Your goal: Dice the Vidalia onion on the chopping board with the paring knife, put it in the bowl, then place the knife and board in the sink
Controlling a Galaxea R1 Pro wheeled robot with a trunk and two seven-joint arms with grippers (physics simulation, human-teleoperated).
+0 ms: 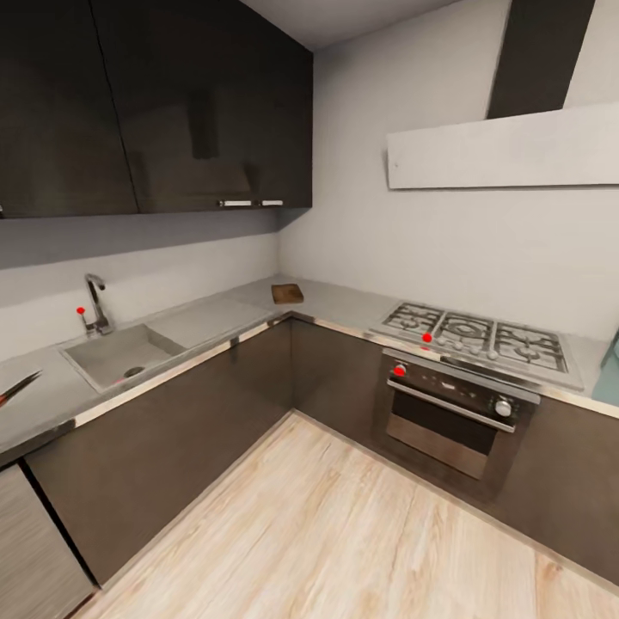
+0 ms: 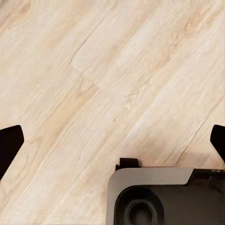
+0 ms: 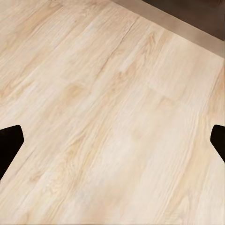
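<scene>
Your sink [image 1: 120, 354] sits left of centre, chopping board [image 1: 287, 293] in the countertop [image 1: 344, 303] corner, paring knife [image 1: 17, 387] at the far left edge. Both grippers [image 2: 112, 140] [image 3: 112, 140] gape wide over wood floor [image 1: 344, 533], holding nothing.

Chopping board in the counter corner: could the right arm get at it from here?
Probably not. The chopping board lies far back in the countertop corner, while the right gripper hangs open over bare floor.

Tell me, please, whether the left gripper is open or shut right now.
Open. In the left wrist view the left gripper has its two dark fingertips far apart at opposite edges, with only wooden floor between them.
</scene>
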